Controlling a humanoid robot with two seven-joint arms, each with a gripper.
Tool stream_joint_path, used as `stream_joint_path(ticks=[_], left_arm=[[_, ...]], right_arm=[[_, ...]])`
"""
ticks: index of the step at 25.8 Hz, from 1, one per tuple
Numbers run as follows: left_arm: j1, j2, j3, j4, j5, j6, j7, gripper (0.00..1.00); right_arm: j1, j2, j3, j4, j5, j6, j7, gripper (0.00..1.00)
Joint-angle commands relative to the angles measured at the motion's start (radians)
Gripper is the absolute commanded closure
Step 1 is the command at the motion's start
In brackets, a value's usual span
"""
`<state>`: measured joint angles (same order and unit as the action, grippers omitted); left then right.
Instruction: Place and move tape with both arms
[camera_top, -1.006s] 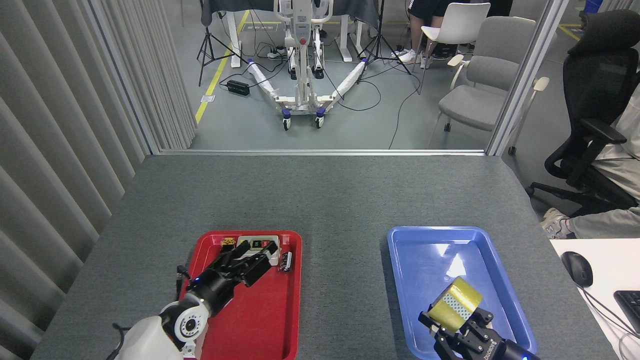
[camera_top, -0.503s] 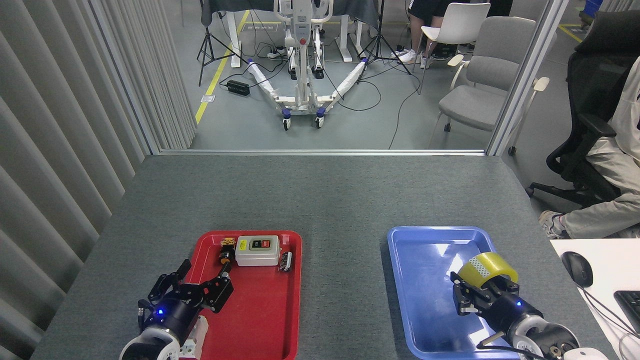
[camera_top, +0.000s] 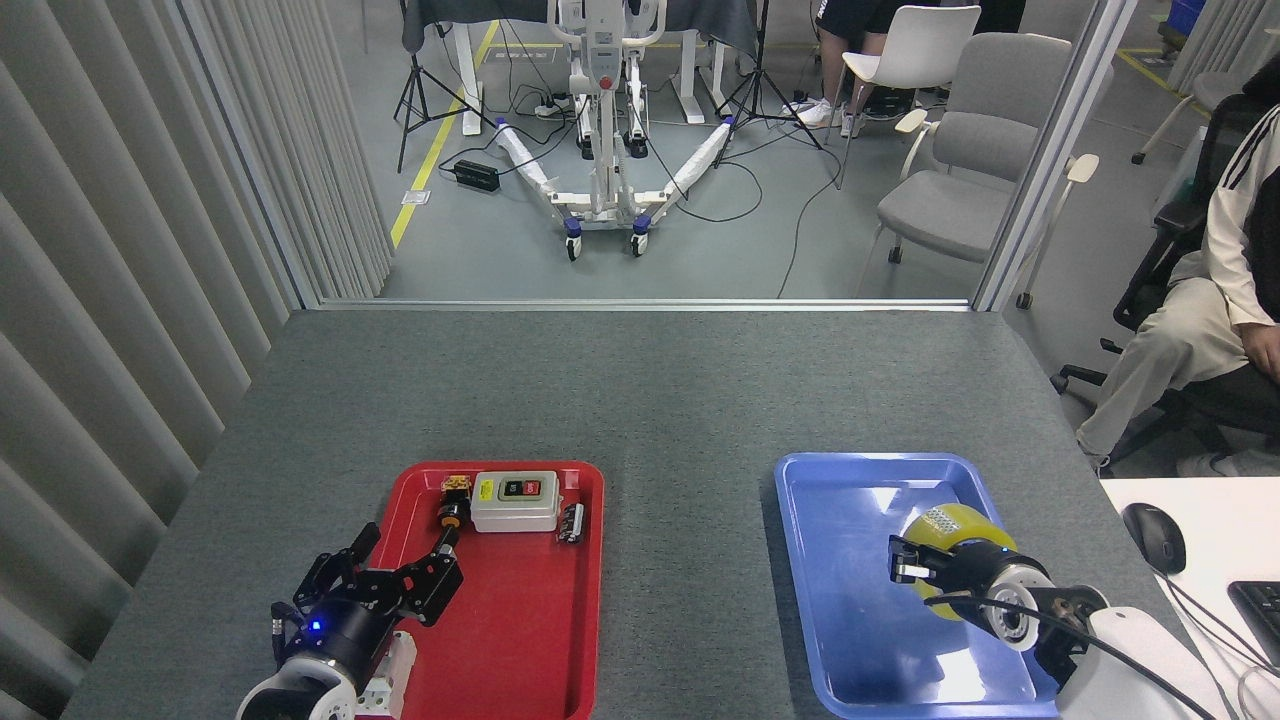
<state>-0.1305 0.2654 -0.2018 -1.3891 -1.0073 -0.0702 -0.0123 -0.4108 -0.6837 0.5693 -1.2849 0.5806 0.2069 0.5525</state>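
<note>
Our right claw (camera_top: 915, 568) grips the tape (camera_top: 950, 530) over the blue tray (camera_top: 830, 600), and since half a second ago our wrist has rolled and drawn leftward, so the white wrist joint now faces the camera and the yellow roll sits behind the black fingers, farther from the tray's right rim than before. The roll's outer curved side with its dotted patch now tips up toward the far end of the tray. Our left claw (camera_top: 395, 575) hangs with its fingers spread apart and nothing between them, at the left rim of the red tray (camera_top: 530, 640), almost exactly where it was half a second ago; a second ago it reached over the switch box (camera_top: 515, 501), which now lies uncovered at the tray's far end beside a small black and orange part (camera_top: 452, 512) and a dark clip (camera_top: 572, 522). Both trays rest on the grey counter (camera_top: 650, 400) as before. At the right edge the seated person (camera_top: 1200, 330) has swivelled round in the chair.
</note>
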Motion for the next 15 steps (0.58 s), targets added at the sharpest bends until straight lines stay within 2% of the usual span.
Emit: stream_joint_path(ticks=[1,5,7,9,10,11,13,14,15], left_arm=[[-0.003,-0.003,0.001,0.001,0.000,0.001,0.000,0.01],[-0.003,-0.002,0.002,0.002,0.001,0.003,0.000,0.01],[-0.003,0.001,0.001,0.010,0.004,0.001,0.000,0.01],[-0.008,0.006,0.001,0.028,0.018,-0.003,0.000,0.01],[-0.009,0.008,0.001,0.033,0.024,-0.011,0.000,0.01],[-0.009,0.008,0.001,0.039,0.033,-0.019,0.000,0.01],[-0.009,0.008,0.001,0.042,0.052,-0.033,0.000,0.01],[-0.009,0.008,0.001,0.039,0.052,-0.042,0.003,0.01],[-0.011,0.008,0.001,0.041,0.050,-0.056,0.005,0.01]], right_arm=[[-0.071,0.010,0.078,0.045,-0.097,0.080,0.021,0.98],[-0.105,0.004,0.138,0.065,-0.196,0.128,0.047,0.95],[-0.106,0.007,0.139,0.075,-0.216,0.140,0.047,0.87],[-0.108,0.012,0.141,0.079,-0.216,0.149,0.043,0.57],[-0.108,0.012,0.141,0.079,-0.216,0.152,0.041,0.47],[-0.108,0.010,0.141,0.079,-0.214,0.154,0.038,0.39],[-0.106,0.007,0.139,0.081,-0.208,0.152,0.035,0.32],[-0.106,0.006,0.138,0.082,-0.208,0.152,0.033,0.21],[-0.106,0.006,0.138,0.081,-0.206,0.152,0.030,0.04]])
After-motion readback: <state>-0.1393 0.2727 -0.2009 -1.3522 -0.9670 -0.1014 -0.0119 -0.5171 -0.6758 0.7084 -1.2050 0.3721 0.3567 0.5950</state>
